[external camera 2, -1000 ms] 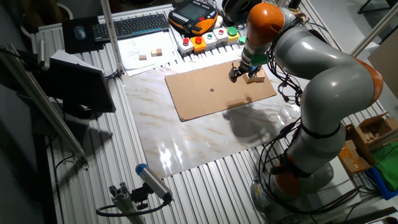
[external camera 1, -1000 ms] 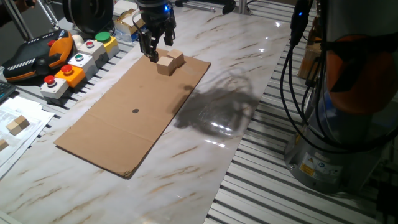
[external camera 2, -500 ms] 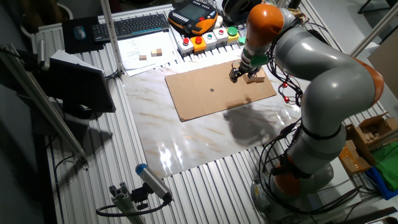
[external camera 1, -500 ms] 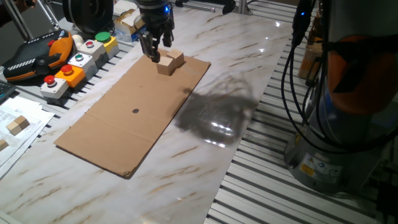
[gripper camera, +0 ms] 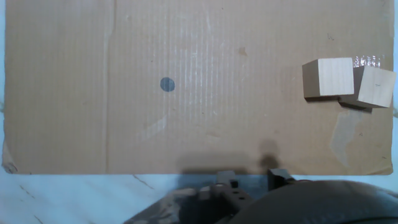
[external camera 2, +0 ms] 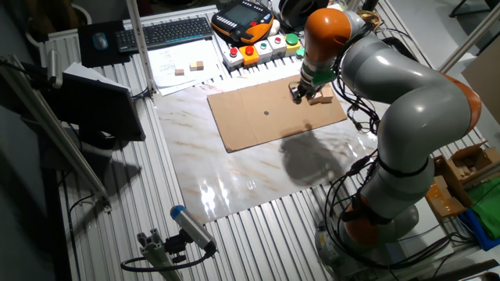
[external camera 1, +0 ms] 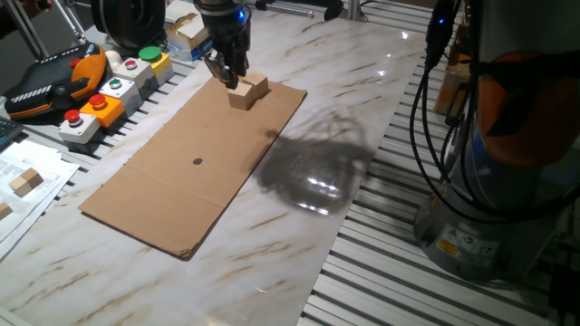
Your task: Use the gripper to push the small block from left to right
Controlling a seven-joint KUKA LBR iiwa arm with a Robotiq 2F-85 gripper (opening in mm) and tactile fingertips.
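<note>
Two pale wooden blocks touch each other near the far corner of a cardboard sheet (external camera 1: 172, 181). The nearer block (external camera 1: 240, 96) and the one behind it (external camera 1: 256, 84) look alike in size, so I cannot tell which is the small block. In the hand view they lie at the right, one (gripper camera: 328, 78) beside the other (gripper camera: 376, 86). My gripper (external camera 1: 229, 81) hangs just left of the blocks, well above the sheet, its dark fingers drawn together and holding nothing. It also shows in the other fixed view (external camera 2: 298, 95) and at the hand view's bottom edge (gripper camera: 252, 177).
Button boxes (external camera 1: 100, 104) and a teach pendant (external camera 1: 50, 86) line the table's left edge. Loose wooden blocks (external camera 1: 25, 181) lie on papers at the far left. A black dot (external camera 1: 198, 163) marks the cardboard's middle. The arm's base (external camera 1: 489, 199) stands at the right.
The gripper has turned at the wrist and edged slightly downwards, and its fingers look narrower. The blocks have not moved.
</note>
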